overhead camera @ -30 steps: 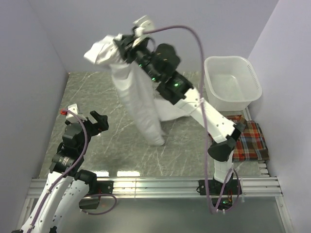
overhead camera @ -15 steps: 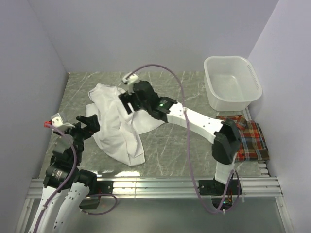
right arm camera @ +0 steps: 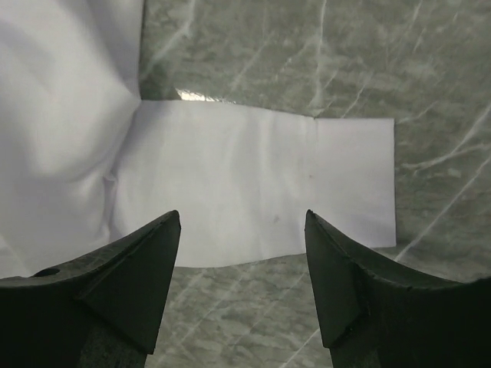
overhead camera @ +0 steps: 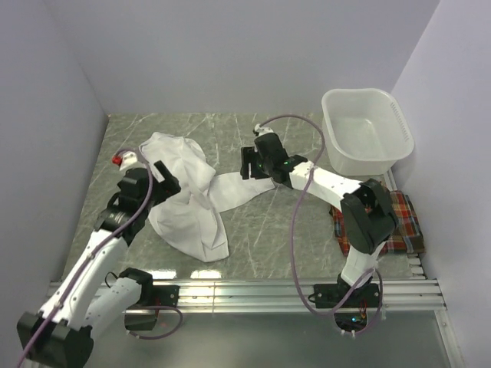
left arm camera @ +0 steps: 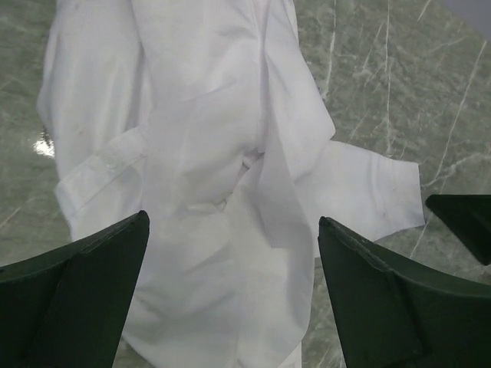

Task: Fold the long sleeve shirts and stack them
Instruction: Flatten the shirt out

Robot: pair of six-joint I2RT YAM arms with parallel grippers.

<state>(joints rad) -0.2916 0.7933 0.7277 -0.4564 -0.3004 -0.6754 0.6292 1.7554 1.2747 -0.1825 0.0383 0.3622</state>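
left arm [overhead camera: 115, 222] reaches in from the near-left corner over the grey-green marbled bench [overhead camera: 291, 230]. left jaws stand wide open, empty; in the wrist view both dark fingers [left arm camera: 77, 299] hang apart above the cloth, and whether they touch it cannot be told.

plain white long sleeve shirt [overhead camera: 188, 207] lies on the bench left of centre, crumpled, not folded. body is bunched in loose ridges [left arm camera: 222, 153], with a lobe running toward the near edge. a buttoned band shows along its left side in the left wrist view. one sleeve lies flat, stretching right from the bunched body, cuff end squared off [right arm camera: 253, 192].

right arm [overhead camera: 322, 180] comes from the near-right base and bends back toward centre. right jaws are parted, nothing between them, poised over the flat sleeve; the two dark fingers [right arm camera: 115, 299] frame the sleeve and cuff. contact with the cloth cannot be judged.

white plastic rectangular basin [overhead camera: 360, 93] sits at the far right corner of the bench, upright.

red, orange and dark plaid long sleeve shirt [overhead camera: 400, 222] lies folded flat at the right edge, nearer than the basin, its left part hidden behind the right arm's elbow. well apart from the white shirt; not stacked.
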